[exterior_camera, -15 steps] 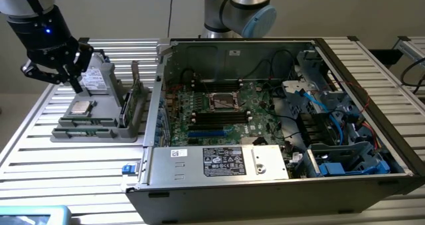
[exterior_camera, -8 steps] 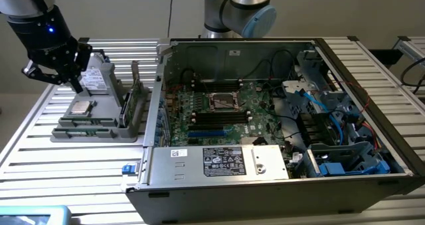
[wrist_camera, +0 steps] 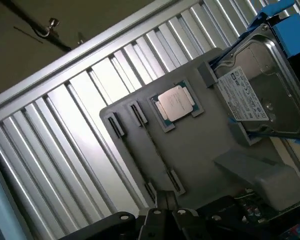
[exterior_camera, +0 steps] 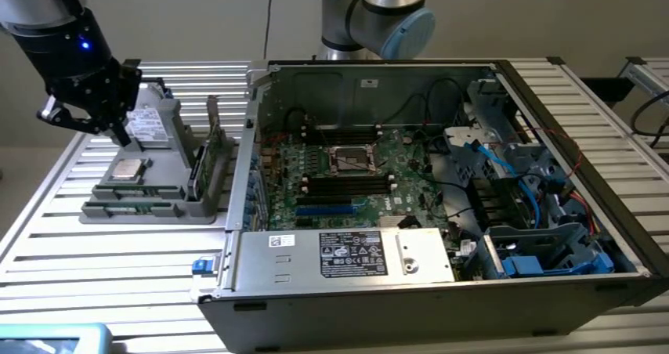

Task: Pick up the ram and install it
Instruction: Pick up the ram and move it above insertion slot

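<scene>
The ram (wrist_camera: 153, 148) is a thin dark stick standing on edge between small clips on the grey parts tray (wrist_camera: 200, 150). In the exterior view, the ram (exterior_camera: 134, 207) shows as a green strip along the tray's (exterior_camera: 105, 191) front edge. My gripper (exterior_camera: 118, 136) hangs above the tray, near the ram. Its fingers are shut with nothing between them. In the wrist view, the gripper (wrist_camera: 165, 204) tips sit just beyond one end of the ram, apart from it.
A silver processor (wrist_camera: 176, 104) and the hard drive (wrist_camera: 262, 95) also lie on the tray. An upright green card (exterior_camera: 215, 154) stands at its side. To the exterior view's right is the open computer case (exterior_camera: 262, 119) with motherboard memory slots (exterior_camera: 345, 183). The table (exterior_camera: 105, 268) is slatted metal.
</scene>
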You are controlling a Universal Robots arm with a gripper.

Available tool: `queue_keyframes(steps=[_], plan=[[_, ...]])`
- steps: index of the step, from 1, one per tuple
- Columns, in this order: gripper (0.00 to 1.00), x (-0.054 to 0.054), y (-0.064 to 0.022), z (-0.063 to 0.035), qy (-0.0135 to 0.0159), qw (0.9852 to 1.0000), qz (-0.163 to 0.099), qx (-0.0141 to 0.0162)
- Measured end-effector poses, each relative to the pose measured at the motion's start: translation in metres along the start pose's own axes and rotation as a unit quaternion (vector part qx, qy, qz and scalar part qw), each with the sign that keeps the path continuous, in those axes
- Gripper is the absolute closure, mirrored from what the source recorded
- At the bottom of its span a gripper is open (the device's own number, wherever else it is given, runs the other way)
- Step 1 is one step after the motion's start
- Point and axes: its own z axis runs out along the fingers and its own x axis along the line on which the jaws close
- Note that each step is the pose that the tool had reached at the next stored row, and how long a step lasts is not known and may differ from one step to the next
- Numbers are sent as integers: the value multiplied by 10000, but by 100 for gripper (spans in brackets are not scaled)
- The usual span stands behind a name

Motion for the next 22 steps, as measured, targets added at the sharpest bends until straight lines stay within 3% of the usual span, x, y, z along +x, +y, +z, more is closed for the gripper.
queue_keyframes(steps=[5, 10, 15, 18, 22], plan=[[89, 0, 0, 0, 3, 9990, -458, 1], [89, -1, 0, 2, 25, 9958, -911, 12], [89, 0, 0, 1, 113, 9911, -1324, 51], [89, 0, 0, 4, 162, 9874, -1574, 75], [89, 0, 0, 8, 204, 9814, -1908, 99]])
